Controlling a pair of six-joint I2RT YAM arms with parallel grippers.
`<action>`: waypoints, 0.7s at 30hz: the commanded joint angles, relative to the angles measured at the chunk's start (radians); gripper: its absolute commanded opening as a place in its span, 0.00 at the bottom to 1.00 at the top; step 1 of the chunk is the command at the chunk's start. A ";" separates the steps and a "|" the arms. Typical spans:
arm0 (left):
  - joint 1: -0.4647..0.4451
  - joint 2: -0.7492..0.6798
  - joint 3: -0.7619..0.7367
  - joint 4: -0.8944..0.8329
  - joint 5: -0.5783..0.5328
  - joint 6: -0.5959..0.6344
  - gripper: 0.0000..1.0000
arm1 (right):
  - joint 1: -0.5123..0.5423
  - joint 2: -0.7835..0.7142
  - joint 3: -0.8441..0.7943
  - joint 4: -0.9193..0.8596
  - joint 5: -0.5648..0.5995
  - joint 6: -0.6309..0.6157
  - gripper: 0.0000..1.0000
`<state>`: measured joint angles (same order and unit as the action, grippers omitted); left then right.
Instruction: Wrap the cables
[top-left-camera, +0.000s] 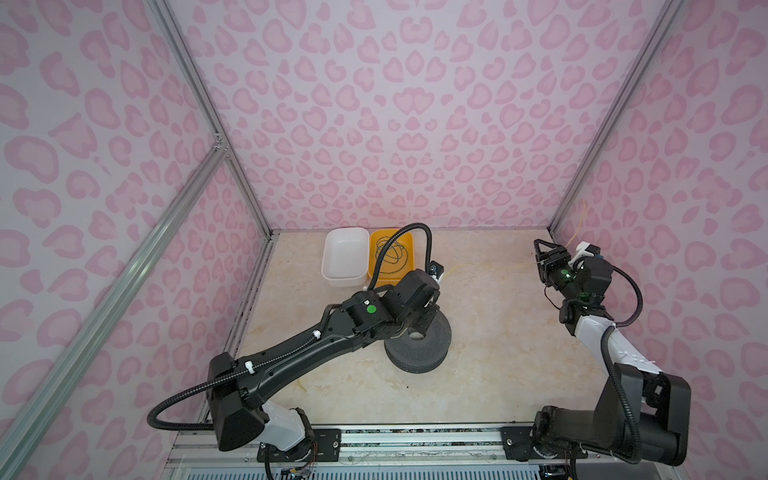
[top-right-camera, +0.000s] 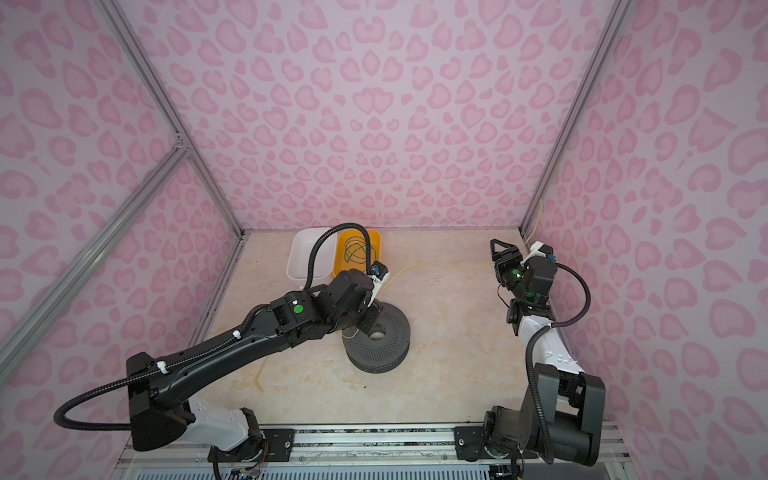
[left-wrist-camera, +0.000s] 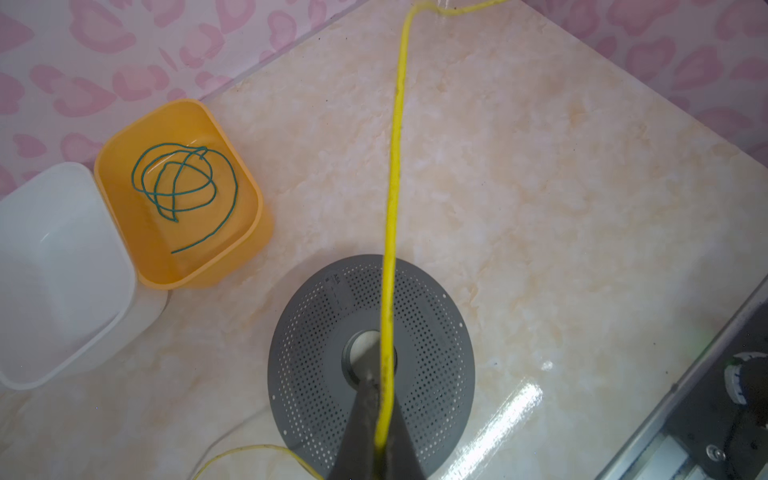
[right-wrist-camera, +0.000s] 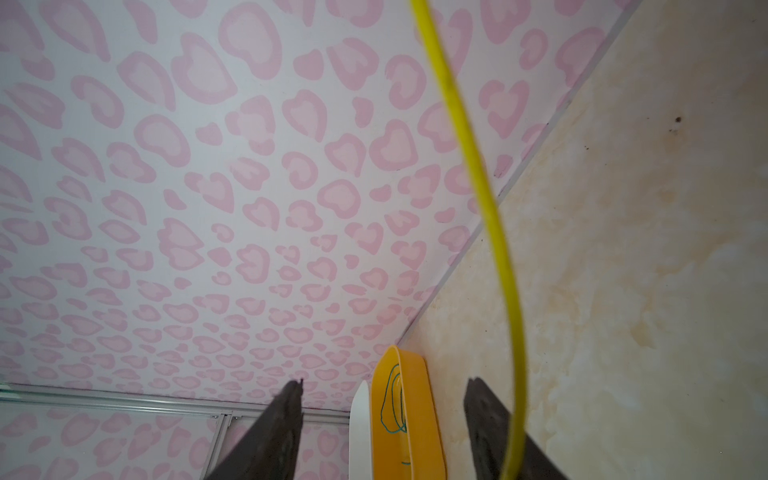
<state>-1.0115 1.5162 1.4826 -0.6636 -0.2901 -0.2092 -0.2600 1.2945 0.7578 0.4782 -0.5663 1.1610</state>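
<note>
The yellow cable (left-wrist-camera: 395, 166) runs taut from my left gripper (left-wrist-camera: 380, 376), which is shut on it just above the centre hole of a grey perforated spool (left-wrist-camera: 436, 353). It stretches across the table (top-left-camera: 482, 267) towards my right gripper (top-left-camera: 540, 251) at the far right. In the right wrist view that gripper (right-wrist-camera: 385, 381) stands open, with the yellow cable (right-wrist-camera: 494, 216) hanging loose along one finger (right-wrist-camera: 482, 415). The dark green cable (left-wrist-camera: 187, 187) lies coiled in an orange bin (left-wrist-camera: 249, 195). In both top views the left wrist covers its jaws over the spool (top-left-camera: 419, 353).
An empty white bin (top-left-camera: 345, 257) stands left of the orange bin (top-left-camera: 376, 237) at the back wall. Pink patterned walls close in three sides. A slack yellow loop (left-wrist-camera: 249, 449) lies by the spool. The arm bases sit on a rail along the front.
</note>
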 joint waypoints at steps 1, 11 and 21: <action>0.015 0.084 0.094 -0.044 -0.040 0.013 0.04 | -0.004 -0.056 0.001 -0.070 -0.020 -0.070 0.66; 0.114 0.188 0.207 -0.035 0.068 0.034 0.04 | -0.081 -0.239 0.030 -0.248 -0.007 -0.201 0.75; 0.169 0.239 0.317 -0.038 0.158 0.081 0.04 | 0.222 -0.274 -0.010 -0.148 -0.034 -0.342 0.70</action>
<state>-0.8452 1.7290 1.7382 -0.7082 -0.1761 -0.1593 -0.1669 1.0393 0.7677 0.2699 -0.5873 0.9451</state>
